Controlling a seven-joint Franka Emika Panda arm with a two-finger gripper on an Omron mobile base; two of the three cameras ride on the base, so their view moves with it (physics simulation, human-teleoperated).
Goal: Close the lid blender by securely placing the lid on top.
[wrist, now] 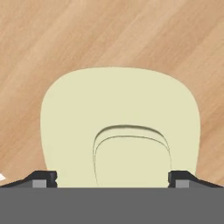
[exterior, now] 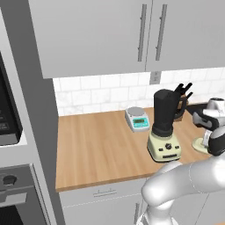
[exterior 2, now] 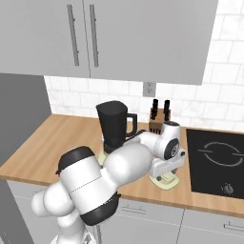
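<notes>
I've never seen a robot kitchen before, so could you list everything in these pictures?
lid: one, cream-yellow, flat on the counter, right of the blender, under the claw.
blender: one, cream base, black jar, mid-counter, no lid on.
kitchen scale: one, grey with teal display, behind the blender's left.
knife block: one, brown with black handles, by the wall.
cooktop: one, black, at the counter's right end.
upper cabinets: grey, above.
wooden counter: one, light brown.
claw: one, dark tips spread either side of the lid's knob, open.
</notes>
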